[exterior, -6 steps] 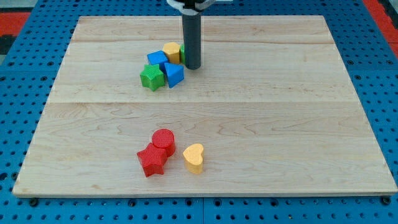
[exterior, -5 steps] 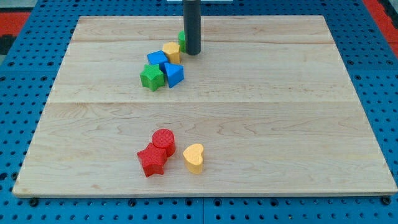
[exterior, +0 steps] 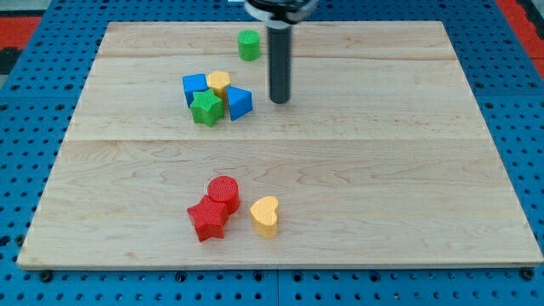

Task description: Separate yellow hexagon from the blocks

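The yellow hexagon sits in a tight cluster at the upper middle of the wooden board. It touches a blue block on its left, a green star below it and a second blue block at its lower right. My tip is down on the board to the right of this cluster, a short gap from the right blue block and touching nothing. A green cylinder stands alone above the cluster, near the view's top.
A red cylinder, a red star and a yellow heart sit grouped near the view's bottom. Blue pegboard surrounds the board on all sides.
My tip moved from above the cluster down to its right. The yellow hexagon and left blue block shifted left, the green cylinder now stands apart near the top.
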You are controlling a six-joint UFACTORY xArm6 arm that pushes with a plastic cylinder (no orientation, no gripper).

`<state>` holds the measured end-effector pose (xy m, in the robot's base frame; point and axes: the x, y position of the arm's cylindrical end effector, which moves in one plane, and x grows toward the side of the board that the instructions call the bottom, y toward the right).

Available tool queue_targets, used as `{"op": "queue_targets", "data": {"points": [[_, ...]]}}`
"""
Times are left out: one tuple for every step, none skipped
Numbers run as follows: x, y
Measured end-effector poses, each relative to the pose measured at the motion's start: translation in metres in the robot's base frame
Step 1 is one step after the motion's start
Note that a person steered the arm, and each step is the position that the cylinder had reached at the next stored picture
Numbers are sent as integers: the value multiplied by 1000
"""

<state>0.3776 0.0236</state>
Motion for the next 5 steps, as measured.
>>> {"op": "queue_targets", "data": {"points": [[24,-7],[35,-34],[20,-64],[-2,-64],[-3,-70]]}}
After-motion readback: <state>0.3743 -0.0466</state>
